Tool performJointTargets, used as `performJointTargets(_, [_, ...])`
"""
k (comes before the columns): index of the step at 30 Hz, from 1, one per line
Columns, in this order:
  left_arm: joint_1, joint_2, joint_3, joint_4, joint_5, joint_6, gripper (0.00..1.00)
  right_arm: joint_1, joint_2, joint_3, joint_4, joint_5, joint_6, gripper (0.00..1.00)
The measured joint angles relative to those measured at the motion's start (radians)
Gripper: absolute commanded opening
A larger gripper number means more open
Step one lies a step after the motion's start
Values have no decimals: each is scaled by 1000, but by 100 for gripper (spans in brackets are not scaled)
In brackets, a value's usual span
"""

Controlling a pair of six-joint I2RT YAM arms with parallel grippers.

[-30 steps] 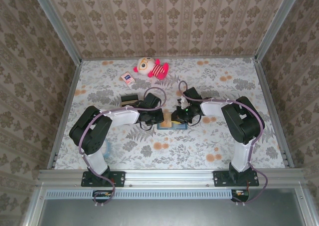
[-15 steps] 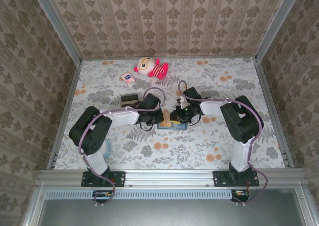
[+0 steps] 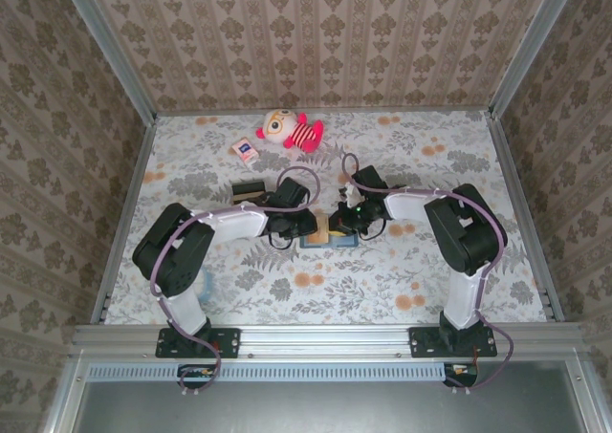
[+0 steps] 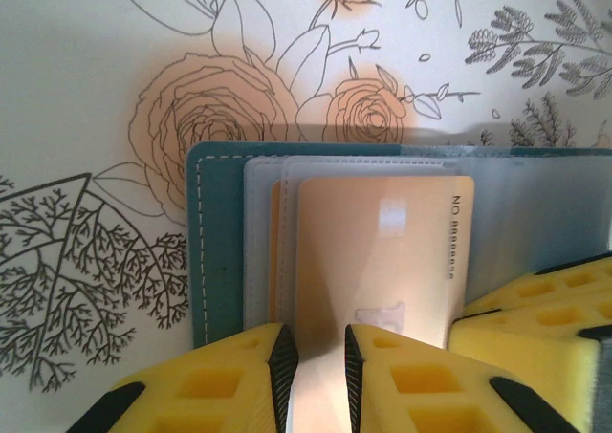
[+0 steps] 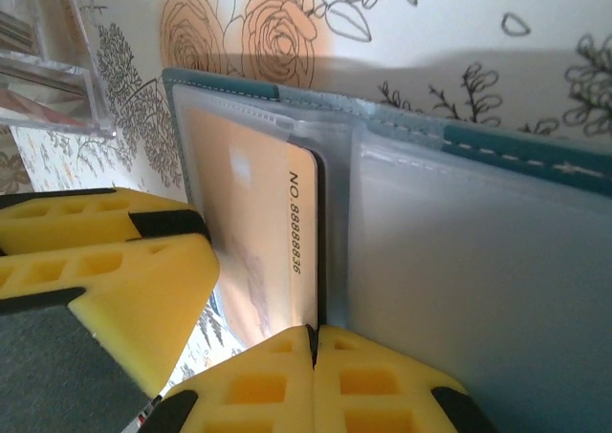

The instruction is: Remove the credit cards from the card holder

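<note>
While your two arms met over the middle of the flower-printed desk (image 3: 430, 165), the top view showed the small teal-blue folding card holder (image 3: 335, 245) lying open and flat beneath both wrists. A red-and-white plush doll (image 3: 290, 129) sat well apart at the far side.

From your left wrist camera, the left claw (image 4: 316, 361) had its yellow fingers parted by a narrow gap. The thin tan-orange credit card (image 4: 382, 251) showed through that gap. The card lay on the holder's pale grey-blue pockets, partly drawn out toward the claw, and I could not tell whether the pads touched it.

From your right wrist camera, the right claw (image 5: 313, 342) was fully closed. Its two fingertips were pressed together right at the card's printed edge, against the holder's clear pocket. The left claw's fingers stood just beside it.
</note>
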Motion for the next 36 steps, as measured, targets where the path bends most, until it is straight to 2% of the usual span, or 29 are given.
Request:
performJointTargets(9, [0,0,2,-16,0,22,16,-12,-14,-5,-27,26,-7,3])
performJointTargets(15, [1,1,3,-22,5,26,11,-14,-12,-5,-25,22,-8,16])
performJointTargets(20, [1,1,2,-22,8,26,10,-14,-1,-5,-18,17,-6,21])
performJointTargets(32, [1,3,2,-18,11,26,10,-18,18,-5,8,-26,-6,21])
performJointTargets(36, [1,3,2,-18,11,26,11,-19,23,-5,12,-30,-3,10])
